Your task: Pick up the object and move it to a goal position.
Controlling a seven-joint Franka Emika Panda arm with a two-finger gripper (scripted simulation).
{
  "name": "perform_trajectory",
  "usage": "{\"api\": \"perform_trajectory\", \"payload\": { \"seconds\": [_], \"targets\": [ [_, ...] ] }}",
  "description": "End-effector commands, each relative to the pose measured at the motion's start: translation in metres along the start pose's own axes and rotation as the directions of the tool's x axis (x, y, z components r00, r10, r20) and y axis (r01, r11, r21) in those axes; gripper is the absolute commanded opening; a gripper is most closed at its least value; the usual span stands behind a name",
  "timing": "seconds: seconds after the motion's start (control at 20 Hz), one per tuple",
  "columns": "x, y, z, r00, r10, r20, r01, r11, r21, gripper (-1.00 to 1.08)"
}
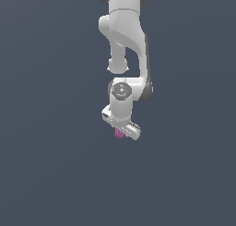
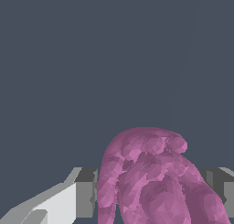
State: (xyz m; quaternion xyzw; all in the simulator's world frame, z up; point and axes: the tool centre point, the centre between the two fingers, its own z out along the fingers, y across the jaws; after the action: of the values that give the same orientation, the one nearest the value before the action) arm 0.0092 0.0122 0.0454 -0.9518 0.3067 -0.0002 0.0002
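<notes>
Plain dark blue-grey background fills both views. From the top, the white Panda arm (image 1: 124,45) reaches down. Its gripper (image 1: 123,132) is closed on the pink bumpy object (image 1: 119,134), which sits between the two grey fingers (image 2: 86,193) in the wrist view.

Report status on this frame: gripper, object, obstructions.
Gripper down over the pink blob, one finger on each side, contact unclear. Nothing else in view.
</notes>
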Motion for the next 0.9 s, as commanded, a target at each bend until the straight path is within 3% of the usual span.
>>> {"api": "perform_trajectory", "payload": {
  "seconds": [0.0,0.4,0.85],
  "targets": [
    [0.000,0.000,0.000,1.000,0.000,0.000,0.000,1.000,0.000,-1.00],
    [0.004,-0.008,-0.016,1.000,0.000,0.000,0.000,1.000,0.000,-1.00],
    [0.019,-0.035,-0.070,1.000,0.001,-0.001,-0.001,1.000,-0.001,-1.00]
  ]
}}
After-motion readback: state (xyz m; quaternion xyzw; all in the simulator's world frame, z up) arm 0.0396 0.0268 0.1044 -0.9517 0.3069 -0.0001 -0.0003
